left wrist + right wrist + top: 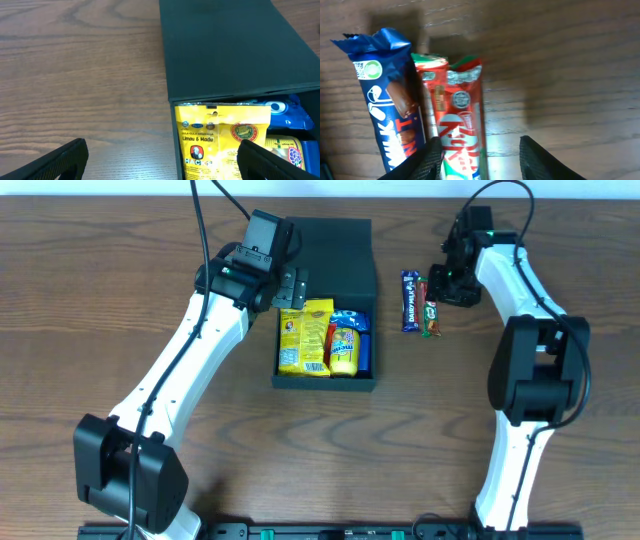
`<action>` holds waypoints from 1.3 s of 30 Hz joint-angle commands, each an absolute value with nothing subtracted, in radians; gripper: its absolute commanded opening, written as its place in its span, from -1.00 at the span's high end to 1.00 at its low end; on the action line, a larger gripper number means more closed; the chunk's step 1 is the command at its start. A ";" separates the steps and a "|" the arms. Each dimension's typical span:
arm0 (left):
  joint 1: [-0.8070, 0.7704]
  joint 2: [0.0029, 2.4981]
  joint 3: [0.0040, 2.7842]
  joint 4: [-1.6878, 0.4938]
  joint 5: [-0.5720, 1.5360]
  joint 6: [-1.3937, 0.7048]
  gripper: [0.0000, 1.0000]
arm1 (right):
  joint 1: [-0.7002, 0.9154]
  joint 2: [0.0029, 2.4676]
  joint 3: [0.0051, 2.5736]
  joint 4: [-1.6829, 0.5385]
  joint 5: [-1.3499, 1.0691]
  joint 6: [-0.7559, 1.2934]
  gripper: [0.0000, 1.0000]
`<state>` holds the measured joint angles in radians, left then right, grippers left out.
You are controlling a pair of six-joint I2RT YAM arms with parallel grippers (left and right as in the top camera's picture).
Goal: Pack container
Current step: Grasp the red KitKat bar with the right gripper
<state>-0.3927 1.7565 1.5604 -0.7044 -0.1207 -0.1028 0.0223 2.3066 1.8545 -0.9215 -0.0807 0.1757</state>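
The dark green, matte, roughly square cardboard container (327, 384) sits mid-surface, nearer the far edge of the brown wood-grain surface (90, 270). Its hinged flap lid is laid back toward that far edge and the compartment is open. Inside lie a flat yellow plastic snack packet (300, 335), a yellow Mentos bottle just beside it, and a blue packet (363, 340) against the right wall.

The left gripper (292, 286) hovers over the container's left wall, where lid meets compartment. Its jaws stand wide and hold nothing.

Toward the right edge, apart from the container, a blue foil-wrapped chocolate bar (385, 110) lies touching a red foil-wrapped wafer bar (462, 115). Another red wrapper seems tucked between them. The right gripper (482, 160) is down over the red bar with its jaws about half apart. One finger is at the bar's blue-side edge, while the other finger (540, 160) is clear of it, so nothing is pinched yet.

The container is probably light, with stiff walls that could dent under a hard squeeze, and its matte skin should not slip. The lid is best taken at its free far edge and folded over. The bars are light and slick, so a grip across the narrow width suits them.
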 commanded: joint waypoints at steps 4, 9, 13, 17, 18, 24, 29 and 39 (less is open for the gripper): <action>-0.385 1.761 1.574 -0.707 -0.142 -0.089 -0.92 | 0.063 2.337 1.850 -0.905 -0.033 0.178 -0.03; -0.385 1.761 1.574 -0.707 -0.142 -0.081 -0.93 | 0.069 2.337 1.850 -0.884 -0.026 0.179 -0.01; -0.385 1.761 1.574 -0.707 -0.142 -0.081 -0.92 | 0.069 2.340 1.850 -0.852 -0.010 0.179 -0.03; -0.385 1.761 1.574 -0.707 -0.142 -0.081 -0.93 | 0.069 2.344 1.850 -0.826 -0.004 0.178 -0.01; -0.385 1.761 1.574 -0.707 -0.142 -0.081 -0.92 | 0.069 2.344 1.850 -0.822 -0.004 0.179 -0.01; -0.385 1.761 1.574 -0.707 -0.142 -0.081 -0.93 | 0.069 2.362 1.850 -0.824 -0.004 0.178 0.07; -0.385 1.761 1.574 -0.707 -0.142 -0.081 -0.93 | 0.071 2.365 1.850 -0.821 -0.004 0.178 0.05; -0.385 1.761 1.574 -0.707 -0.142 -0.081 -0.93 | 0.073 2.374 1.850 -0.826 -0.004 0.179 0.97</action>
